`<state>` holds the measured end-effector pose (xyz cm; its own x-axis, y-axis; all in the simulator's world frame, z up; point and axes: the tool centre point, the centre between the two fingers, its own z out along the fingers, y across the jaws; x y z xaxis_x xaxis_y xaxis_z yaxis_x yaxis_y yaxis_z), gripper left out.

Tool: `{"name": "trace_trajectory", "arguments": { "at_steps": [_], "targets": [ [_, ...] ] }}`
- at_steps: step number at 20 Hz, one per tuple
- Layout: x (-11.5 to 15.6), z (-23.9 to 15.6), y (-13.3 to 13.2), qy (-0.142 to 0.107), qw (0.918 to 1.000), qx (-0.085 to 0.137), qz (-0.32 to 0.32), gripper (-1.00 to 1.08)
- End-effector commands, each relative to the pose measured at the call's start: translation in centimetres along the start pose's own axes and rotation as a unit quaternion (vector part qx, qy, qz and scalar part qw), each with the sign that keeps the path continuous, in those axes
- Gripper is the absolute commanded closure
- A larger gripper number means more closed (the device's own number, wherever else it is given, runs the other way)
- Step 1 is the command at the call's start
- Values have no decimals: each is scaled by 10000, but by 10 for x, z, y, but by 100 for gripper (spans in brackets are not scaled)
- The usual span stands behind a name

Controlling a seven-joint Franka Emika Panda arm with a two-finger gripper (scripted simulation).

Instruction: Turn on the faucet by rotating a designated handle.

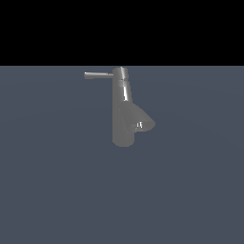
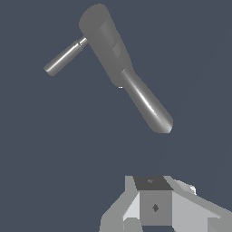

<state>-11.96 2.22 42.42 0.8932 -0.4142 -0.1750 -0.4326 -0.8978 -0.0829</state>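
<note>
My fingers (image 2: 156,213) hang well apart from the shiny grey metal faucet column (image 1: 123,112) on the dark worktop (image 1: 57,190), whether spread or closed I cannot tell, so its thin grey rod handle (image 1: 98,75) looks untouched and all the turning remains.

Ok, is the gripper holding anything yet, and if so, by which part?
Nothing is held. In the wrist view the gripper is apart from the faucet, and the handle juts out untouched. The exterior view shows no arm near it.
</note>
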Motion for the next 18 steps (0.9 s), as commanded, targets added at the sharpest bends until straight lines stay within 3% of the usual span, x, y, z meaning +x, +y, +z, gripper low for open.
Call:
{"name": "trace_trajectory", "arguments": {
  "at_steps": [1, 9, 18],
  "targets": [
    [17, 8, -10, -45, 9993, 37, 367, 108],
    [71, 40, -40, -69, 9879, 8, 1549, 108],
    [126, 82, -73, 168, 9588, -159, 2832, 108]
  ]
}}
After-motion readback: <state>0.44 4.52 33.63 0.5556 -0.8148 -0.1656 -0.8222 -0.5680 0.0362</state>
